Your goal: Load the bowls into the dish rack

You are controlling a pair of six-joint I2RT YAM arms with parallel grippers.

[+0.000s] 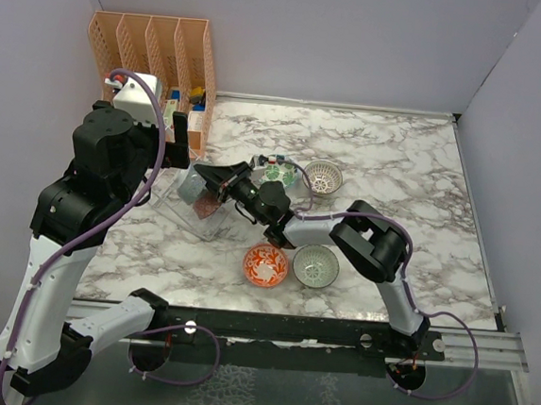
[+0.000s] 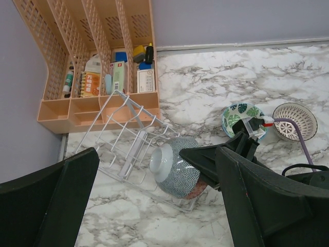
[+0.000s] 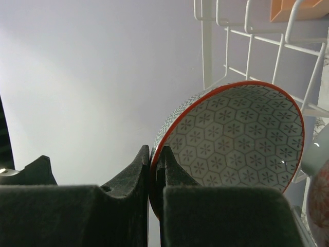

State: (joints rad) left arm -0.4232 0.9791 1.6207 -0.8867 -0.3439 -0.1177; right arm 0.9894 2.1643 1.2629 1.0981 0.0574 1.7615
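Here, right fingers (image 3: 128, 180) pinch the rim of a hexagon-patterned bowl (image 3: 236, 139), held on edge at the dish rack (image 2: 136, 149); left fingers (image 2: 51, 206) spread, empty. Glazed ceramic, judged rigid, slick, chip-prone: grip the rim

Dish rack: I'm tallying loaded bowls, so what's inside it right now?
One red-rimmed bowl on its side among the rack wires, its edge pinched by the right tool. A reddish patterned surface shows beside it; the bowl covers the rest, so a second bowl is unconfirmed.
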